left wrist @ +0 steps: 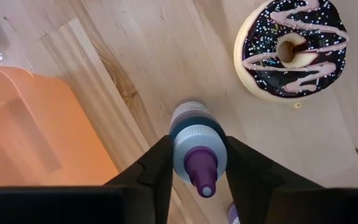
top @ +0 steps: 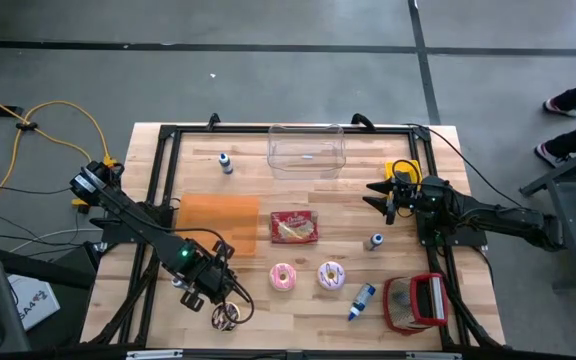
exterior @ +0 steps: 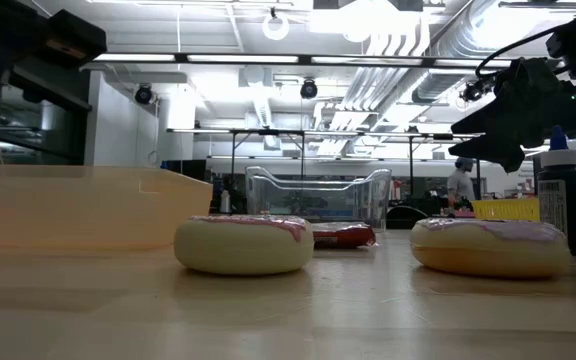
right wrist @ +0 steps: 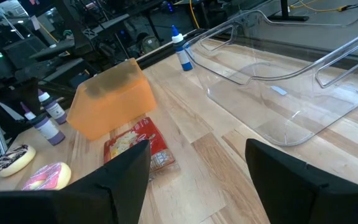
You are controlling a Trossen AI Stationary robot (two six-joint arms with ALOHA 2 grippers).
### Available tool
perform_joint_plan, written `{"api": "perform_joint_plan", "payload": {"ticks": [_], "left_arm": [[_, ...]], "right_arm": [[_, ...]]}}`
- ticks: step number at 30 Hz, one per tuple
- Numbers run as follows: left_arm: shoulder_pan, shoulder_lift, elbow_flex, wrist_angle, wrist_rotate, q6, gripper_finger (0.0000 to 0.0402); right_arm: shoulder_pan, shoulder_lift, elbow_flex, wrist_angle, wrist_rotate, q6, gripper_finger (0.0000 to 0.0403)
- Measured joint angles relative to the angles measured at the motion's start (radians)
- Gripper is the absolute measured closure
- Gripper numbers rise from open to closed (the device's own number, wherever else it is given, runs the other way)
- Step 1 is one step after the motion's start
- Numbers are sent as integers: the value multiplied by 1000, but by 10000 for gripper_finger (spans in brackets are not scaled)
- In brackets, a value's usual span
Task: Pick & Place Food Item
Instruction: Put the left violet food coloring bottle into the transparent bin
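Left gripper (left wrist: 197,168) pinches a purple-capped bottle (left wrist: 194,149), chocolate doughnut (left wrist: 291,46) at two o'clock.
Squeeze evenly, lift straight; right gripper (right wrist: 197,168) waits, spread wide.

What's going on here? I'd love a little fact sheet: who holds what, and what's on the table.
left gripper: fingers on either side of a purple-capped bottle, beside the chocolate doughnut
right gripper: open, holding nothing, near the clear plastic bin
table middle: orange box, red snack packet
table front: two pink doughnuts
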Motion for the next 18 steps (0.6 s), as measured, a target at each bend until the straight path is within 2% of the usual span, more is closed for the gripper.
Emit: {"api": "perform_joint_plan", "payload": {"ticks": [9, 18], "left_arm": [[0, -12, 0, -4, 1, -3, 287], [62, -155, 5, -25, 30, -3, 287]], "right_arm": [[0, 0, 0, 0, 0, 0, 152], [0, 0, 0, 0, 0, 0, 152]]}}
